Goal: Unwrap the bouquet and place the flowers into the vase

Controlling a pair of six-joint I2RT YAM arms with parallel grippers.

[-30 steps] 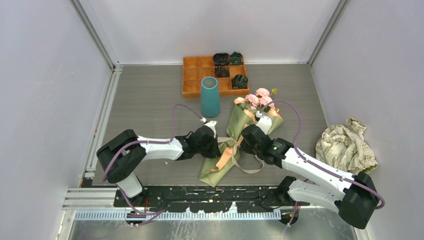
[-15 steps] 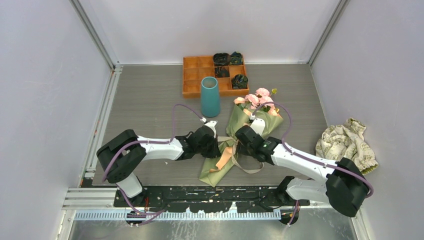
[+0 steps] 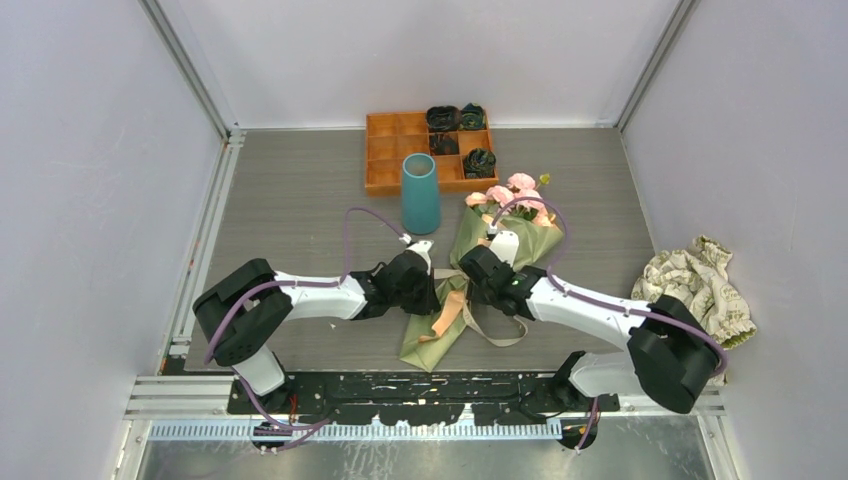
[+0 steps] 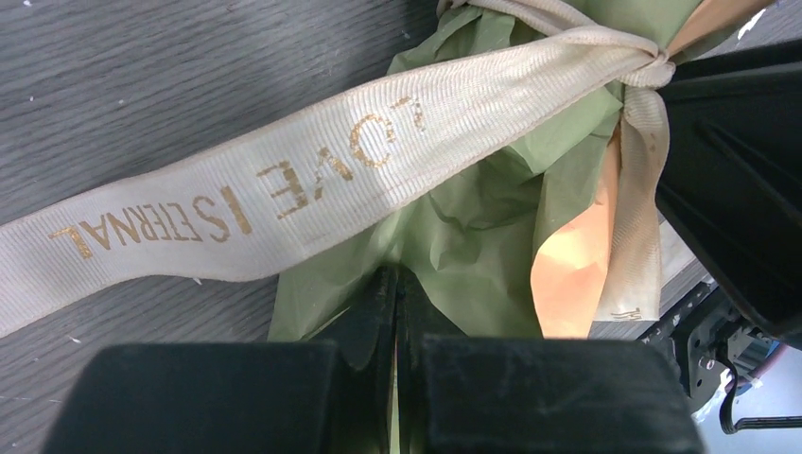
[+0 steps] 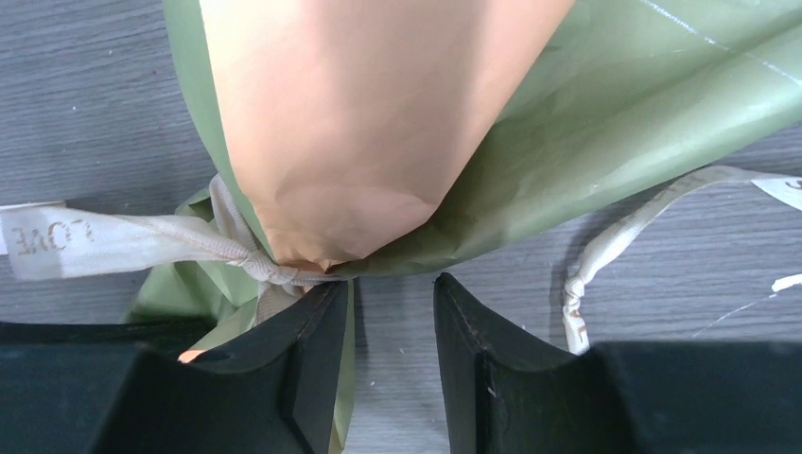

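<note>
- Bouquet (image 3: 470, 238) lies flat on the table (image 3: 290, 190), narrow end toward the arm bases. The flowers (image 3: 510, 192) are at the far end, just right of the vase (image 3: 420, 195), which stands upright.
- Paper still on; cream ribbon (image 4: 284, 189) is knotted round the waist of the cone.
- Left gripper (image 4: 394, 276): clenched tight at the bouquet's left side by the waist, tips against the green paper. Cannot tell whether any paper is pinched.
- Right gripper (image 5: 388, 281): jaws parted and grasping nothing, on the opposite side of the waist. The ribbon knot sits just past its left finger (image 5: 307, 340), and the gap shows a green paper edge and bare table.
</note>
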